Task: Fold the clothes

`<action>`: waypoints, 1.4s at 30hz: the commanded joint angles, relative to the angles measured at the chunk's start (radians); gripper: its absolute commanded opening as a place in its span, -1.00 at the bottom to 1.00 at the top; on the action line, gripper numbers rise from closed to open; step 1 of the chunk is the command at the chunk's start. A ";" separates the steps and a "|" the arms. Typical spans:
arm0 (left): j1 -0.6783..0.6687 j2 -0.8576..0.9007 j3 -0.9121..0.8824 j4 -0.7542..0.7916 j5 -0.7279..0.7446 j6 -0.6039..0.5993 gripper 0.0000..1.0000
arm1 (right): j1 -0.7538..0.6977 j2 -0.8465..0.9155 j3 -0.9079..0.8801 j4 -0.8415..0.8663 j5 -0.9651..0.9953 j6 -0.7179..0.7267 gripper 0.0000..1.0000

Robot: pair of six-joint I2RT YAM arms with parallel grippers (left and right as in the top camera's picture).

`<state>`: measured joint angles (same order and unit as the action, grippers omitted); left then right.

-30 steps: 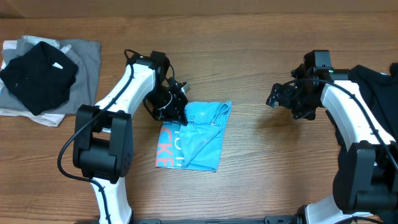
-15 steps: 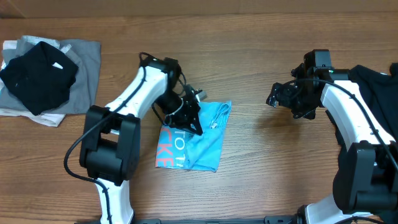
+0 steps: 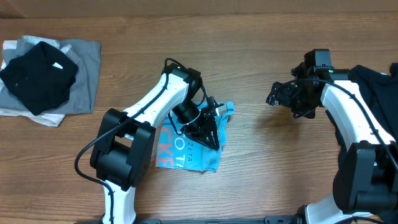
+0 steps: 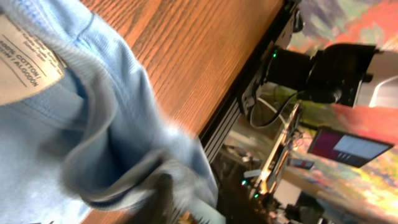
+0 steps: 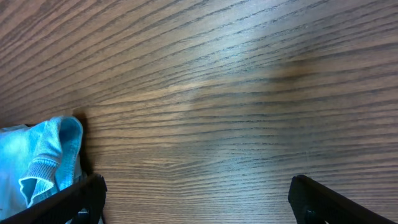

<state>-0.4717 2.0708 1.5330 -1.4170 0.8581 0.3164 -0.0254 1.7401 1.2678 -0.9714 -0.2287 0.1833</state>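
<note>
1. Swung rightward in the past second, the left gripper (image 3: 210,123) sat low over the upper right part of the light blue T-shirt (image 3: 198,155), which lay crumpled at mid-table just in front of the left arm, with coral-red and white lettering showing along its left side
2. From the left wrist, blue folds and a white care label (image 4: 25,62) crowded the lens; whether the jaws pinched cloth or had let it go could not be told
3. Well to the right of the T-shirt, the right gripper (image 3: 278,96) hung unmoved above the bare wooden table (image 3: 249,37), its fingers (image 5: 323,199) spread wide with nothing between them
4. At the far left a black garment (image 3: 37,78) lay on a grey garment (image 3: 87,62); another dark cloth (image 3: 380,81) sat at the right edge
</note>
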 commanded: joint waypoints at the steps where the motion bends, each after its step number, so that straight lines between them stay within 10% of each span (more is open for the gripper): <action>1: -0.002 0.003 -0.008 -0.001 0.023 0.047 0.00 | 0.002 0.003 0.001 0.003 0.003 0.004 0.96; 13: 0.005 0.001 0.123 -0.042 0.016 0.108 0.16 | 0.002 0.003 0.001 0.003 0.003 0.005 0.96; 22: 0.134 0.001 0.224 -0.043 -0.253 -0.096 0.28 | 0.002 0.003 0.001 -0.015 0.003 0.004 1.00; 26: 0.267 0.002 0.222 -0.042 -0.257 -0.127 1.00 | 0.002 0.003 0.001 -0.011 0.002 0.004 1.00; 42: 0.595 -0.043 0.222 -0.002 -0.488 -0.400 1.00 | 0.002 0.003 0.001 0.007 0.000 0.004 1.00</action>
<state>0.1398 2.0708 1.7382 -1.4029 0.4511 0.0044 -0.0254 1.7401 1.2678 -0.9791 -0.2287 0.1837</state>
